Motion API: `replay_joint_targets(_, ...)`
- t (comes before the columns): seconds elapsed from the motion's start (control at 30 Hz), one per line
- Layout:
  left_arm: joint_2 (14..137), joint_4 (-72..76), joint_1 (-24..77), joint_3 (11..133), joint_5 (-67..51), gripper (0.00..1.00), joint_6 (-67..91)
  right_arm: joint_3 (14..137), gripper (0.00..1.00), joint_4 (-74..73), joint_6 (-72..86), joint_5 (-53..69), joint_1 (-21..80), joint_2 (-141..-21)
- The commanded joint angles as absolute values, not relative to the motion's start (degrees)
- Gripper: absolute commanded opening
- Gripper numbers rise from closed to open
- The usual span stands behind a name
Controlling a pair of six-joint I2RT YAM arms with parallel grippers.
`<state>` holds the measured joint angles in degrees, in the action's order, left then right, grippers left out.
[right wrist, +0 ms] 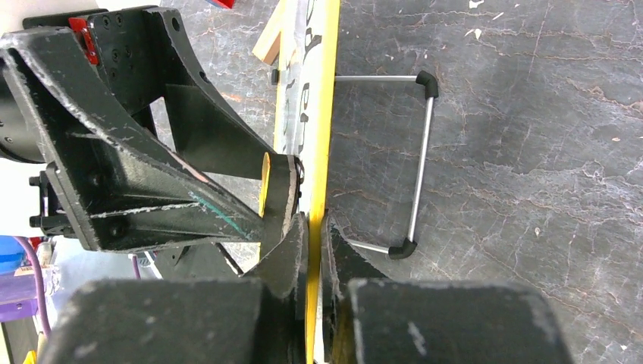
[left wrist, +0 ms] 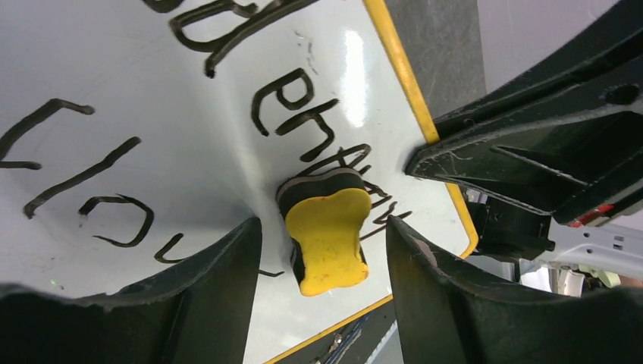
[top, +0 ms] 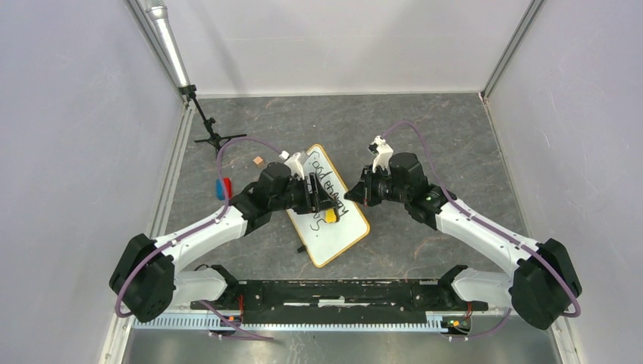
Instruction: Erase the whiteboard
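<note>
From above, two arms are reaching in toward one whiteboard (top: 335, 241), which is propped up askew in the middle of the grey table (top: 440, 121) with black handwriting across its upper half. The left gripper (top: 322, 199) is hovering over the board's middle, and one yellow eraser (top: 330, 216) is sitting just below it. The right gripper (top: 355, 194) is meeting the board's right long edge. One black stand (top: 206, 125) and one small tan block (top: 258, 161) are sitting well apart from the board at the far left. Bare table is lying open on every side of the board, with white walls closing in three sides.

From the left wrist, the two fingers (left wrist: 197, 303) are standing apart, the single eraser resting flat on the board between them with a gap showing on each side. The yellow frame is running just right of the eraser, where the other gripper is biting it.

From the right wrist, the jaws are pressing together on the board's yellow edge, seen edge-on. One wire loop (right wrist: 420, 163) with two black corners is sticking out from the board's back side, over open table.
</note>
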<state>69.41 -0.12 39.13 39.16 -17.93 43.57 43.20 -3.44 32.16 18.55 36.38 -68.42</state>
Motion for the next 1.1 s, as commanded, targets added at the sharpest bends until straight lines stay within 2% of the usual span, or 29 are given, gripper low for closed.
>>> replay_joint_targets(0.0, 67.9, -2.2, 39.5, 40.8, -15.6, 0.65, 43.0, 42.5, 0.0, -1.4, 30.1, 17.0, 36.7, -67.5)
replay_joint_targets(0.07, 67.9, -3.5, 39.8, 40.7, -14.8, 0.6, 43.0, 42.3, 0.0, -1.1, 30.8, 16.8, 36.7, -67.3)
replay_joint_targets(0.33, 67.6, -5.1, 41.7, 40.4, -11.8, 0.52, 43.0, 41.1, 0.0, -0.4, 34.6, 15.0, 37.0, -66.1)
replay_joint_targets(0.6, 68.4, -5.2, 42.0, 41.4, -12.2, 0.54, 43.8, 41.6, 0.01, -1.1, 39.1, 12.0, 38.1, -67.1)
replay_joint_targets(0.63, 68.2, -5.5, 42.0, 41.4, -12.1, 0.55, 43.7, 41.7, 0.1, -0.5, 38.7, 12.5, 38.3, -67.3)
replay_joint_targets(0.7, 67.7, -6.3, 42.0, 41.6, -11.8, 0.55, 43.5, 42.1, 0.44, 1.7, 35.3, 16.5, 38.4, -67.5)
replay_joint_targets(0.73, 67.5, -6.6, 42.0, 41.7, -11.7, 0.55, 43.4, 42.6, 0.54, 0.4, 34.4, 16.1, 38.7, -67.4)
replay_joint_targets(0.8, 67.1, -6.9, 42.0, 41.7, -11.8, 0.55, 43.3, 42.0, 0.64, 0.1, 32.6, 14.5, 38.8, -66.1)
replay_joint_targets(0.83, 66.9, -6.9, 42.0, 41.7, -11.9, 0.55, 43.4, 41.5, 0.65, 0.1, 31.9, 14.2, 38.8, -65.3)
replay_joint_targets(0.9, 66.6, -7.0, 42.0, 41.7, -12.2, 0.55, 43.4, 40.7, 0.64, 0.2, 31.4, 14.2, 38.8, -64.4)
replay_joint_targets(0.93, 66.6, -7.2, 42.0, 41.7, -12.2, 0.55, 43.4, 40.3, 0.58, 0.1, 31.6, 15.1, 38.9, -64.2)
replay_joint_targets(1.0, 66.4, -7.2, 42.0, 41.7, -12.4, 0.55, 43.4, 39.7, 0.38, 0.5, 32.5, 16.7, 38.9, -64.1)
replay_joint_targets(1.07, 66.5, -7.2, 42.0, 41.7, -12.3, 0.55, 43.4, 39.1, 0.32, 1.2, 33.2, 18.0, 38.9, -64.3)
